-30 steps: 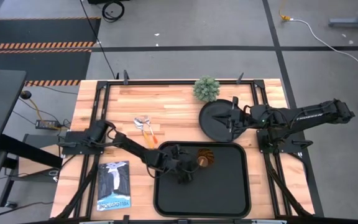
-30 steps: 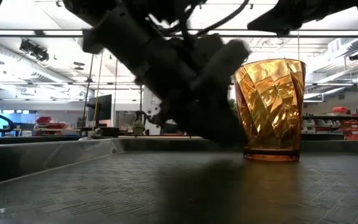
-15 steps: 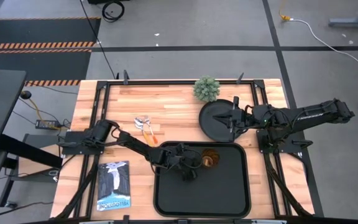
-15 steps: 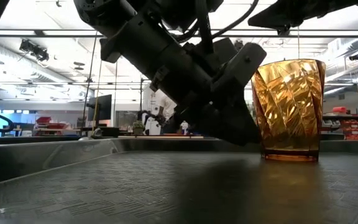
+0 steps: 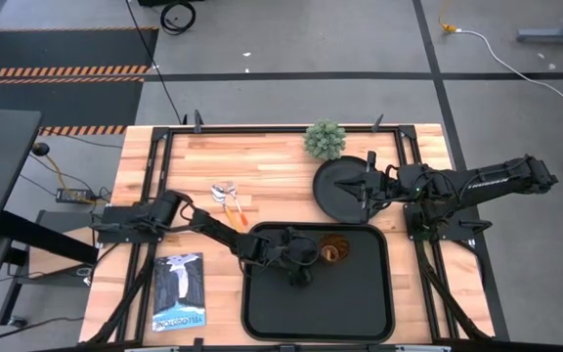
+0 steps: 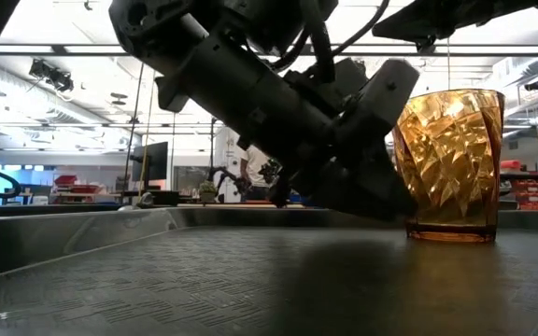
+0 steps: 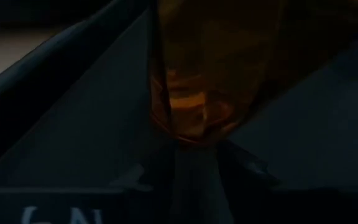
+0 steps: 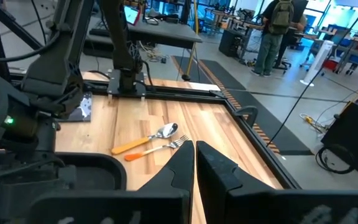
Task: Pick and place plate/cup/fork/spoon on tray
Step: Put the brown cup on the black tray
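Now the cup (image 5: 333,251) has slid farther right along the tray (image 5: 360,313), upright, pushed by the left claw (image 5: 318,253); placement looks near; the right claw (image 5: 365,187) hangs over the plate (image 5: 335,200), fingers together; fork (image 8: 157,149) and spoon (image 8: 145,139) wait on the bench (image 5: 272,161).

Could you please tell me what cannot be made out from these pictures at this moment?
- Low view: one side of the cup, hidden by the left claw in front of it.
- Left wrist view: the cup's rim, cut off by the picture's top edge; the tray around it is too dark to read.
- Right wrist view: the plate, mostly hidden by the right claw.
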Robot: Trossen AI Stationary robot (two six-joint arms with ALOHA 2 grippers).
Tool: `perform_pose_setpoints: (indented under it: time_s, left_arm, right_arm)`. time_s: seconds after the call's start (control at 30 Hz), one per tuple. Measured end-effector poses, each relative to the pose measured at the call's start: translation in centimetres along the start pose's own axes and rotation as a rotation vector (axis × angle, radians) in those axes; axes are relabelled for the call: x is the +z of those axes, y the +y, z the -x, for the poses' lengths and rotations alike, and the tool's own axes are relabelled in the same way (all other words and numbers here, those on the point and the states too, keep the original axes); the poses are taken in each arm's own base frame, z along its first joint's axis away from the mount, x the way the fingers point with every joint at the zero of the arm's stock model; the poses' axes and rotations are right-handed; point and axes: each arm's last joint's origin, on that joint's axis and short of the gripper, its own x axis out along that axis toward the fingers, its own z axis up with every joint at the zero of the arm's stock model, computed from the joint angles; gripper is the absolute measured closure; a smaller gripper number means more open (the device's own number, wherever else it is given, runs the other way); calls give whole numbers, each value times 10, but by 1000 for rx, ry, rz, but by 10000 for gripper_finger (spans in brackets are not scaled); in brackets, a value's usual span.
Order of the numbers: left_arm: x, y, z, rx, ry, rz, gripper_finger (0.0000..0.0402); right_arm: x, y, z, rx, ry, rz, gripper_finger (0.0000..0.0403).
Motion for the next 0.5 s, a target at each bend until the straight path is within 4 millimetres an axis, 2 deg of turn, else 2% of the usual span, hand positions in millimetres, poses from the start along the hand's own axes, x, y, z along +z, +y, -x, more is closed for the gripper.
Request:
perform_pose_setpoints:
  time_s: [0.33,0.5]
  left_arm:
    - [9,10,-8,-18,-54,11,274]
    - [14,9,-8,-38,-94,3,274]
  right_arm:
    - [0,0,0,1,0,0,378]
    - [0,0,0,1,0,0,378]
